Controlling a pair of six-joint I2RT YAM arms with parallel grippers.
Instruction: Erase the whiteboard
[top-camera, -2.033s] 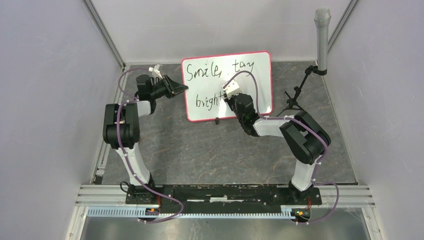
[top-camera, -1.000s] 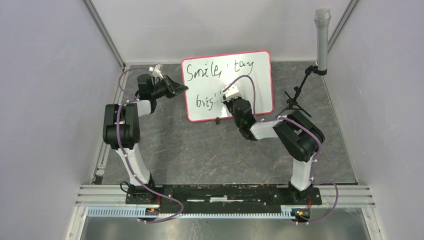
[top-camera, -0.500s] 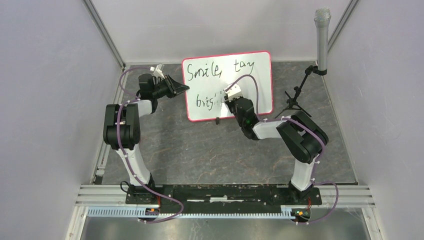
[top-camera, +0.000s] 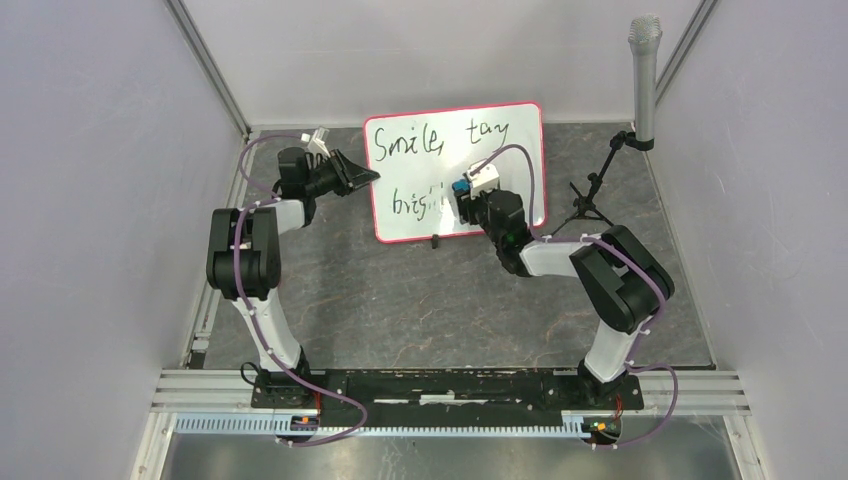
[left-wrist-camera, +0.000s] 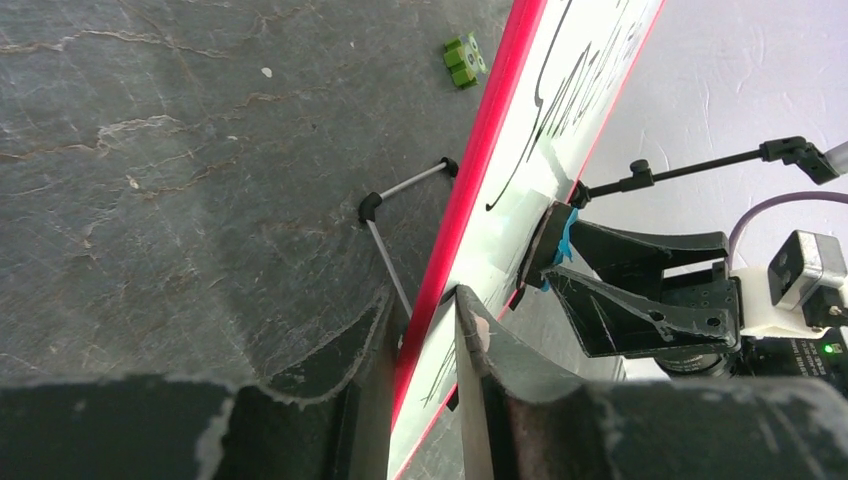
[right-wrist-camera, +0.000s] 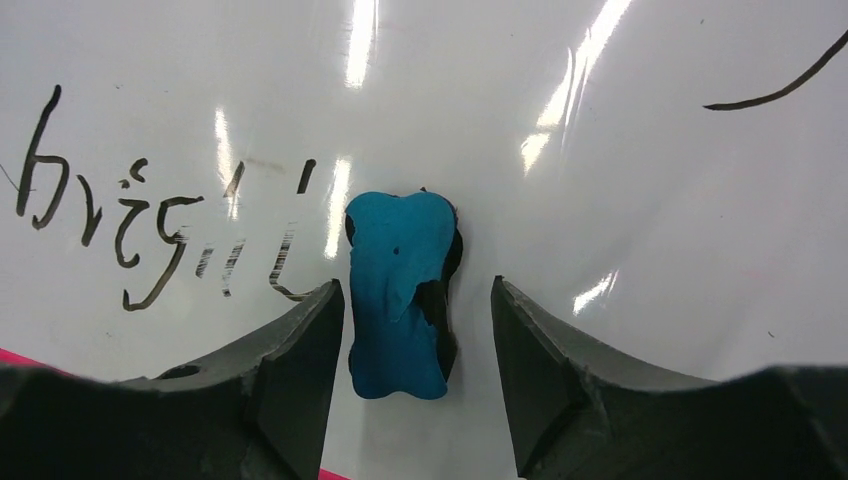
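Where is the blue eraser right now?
In the right wrist view, the eraser sits between the right gripper fingers, against the whiteboard, just right of the smeared lower handwriting.

Lab test cell, grey panel walls (top-camera: 100, 200), microphone (top-camera: 645, 75)

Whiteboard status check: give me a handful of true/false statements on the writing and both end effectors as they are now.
1. The whiteboard is wiped clean. False: black handwriting shows on the top line and at lower left.
2. The right end effector has a blue eraser between its fingers, against the board face. True.
3. The left end effector hangs clear of the board. False: its fingers straddle the board's red-framed edge.
4. In the right wrist view, the eraser sits right of the smeared letters. True.
5. The board lies flat on the table. False: it stands up, with a wire leg behind it.
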